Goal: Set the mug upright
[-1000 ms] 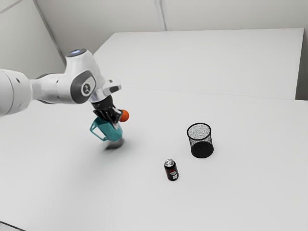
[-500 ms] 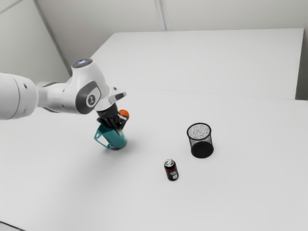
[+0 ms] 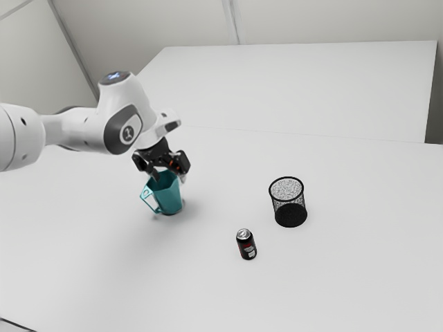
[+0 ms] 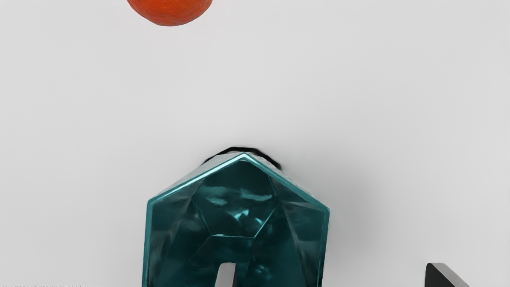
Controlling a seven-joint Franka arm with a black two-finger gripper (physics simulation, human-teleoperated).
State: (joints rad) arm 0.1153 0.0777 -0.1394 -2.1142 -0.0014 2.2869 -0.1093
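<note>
Risen from the mug [image 3: 169, 198], now mouth-up, the gripper [image 3: 169, 177] stands spread, one finger over the opening, so a sideways swing could topple it.

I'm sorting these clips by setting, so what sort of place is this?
Most likely a simulated robot test room: a robot arm reaches over a plain white table holding a mug and a can, with blank pale walls behind.

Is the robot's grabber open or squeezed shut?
Open. The gripper has its fingers wide apart: one over the teal mug, the other off to the side, clear of it.
</note>
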